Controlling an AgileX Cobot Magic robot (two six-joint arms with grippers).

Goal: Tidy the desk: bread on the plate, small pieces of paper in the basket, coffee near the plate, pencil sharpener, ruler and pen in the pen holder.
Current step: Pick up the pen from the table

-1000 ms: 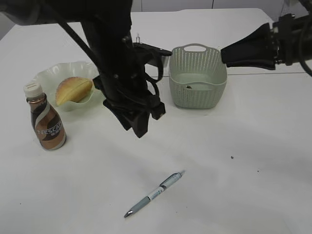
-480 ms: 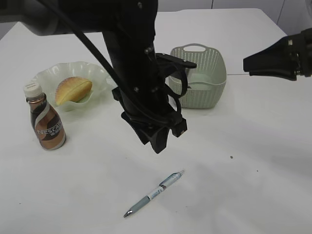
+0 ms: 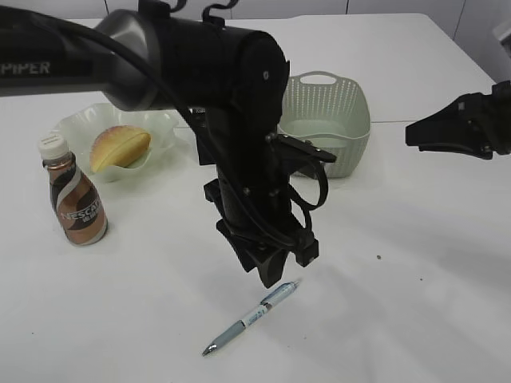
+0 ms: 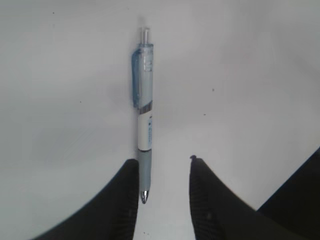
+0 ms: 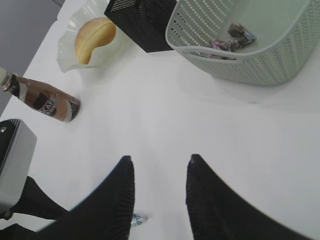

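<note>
Hanging partly open and empty, the left claw (image 4: pixel 162 172) sits just above the pen (image 4: pixel 143 112), whose tip lies between its fingers. The right claw (image 5: pixel 159 170), also partly open, holds nothing, well apart from the pen. Beyond the pen stands the basket (image 5: pixel 260 65) with paper scraps (image 5: pixel 225 42); the pen holder (image 5: pixel 142 22) is cut off on the counter (image 3: pixel 399 303).
</note>
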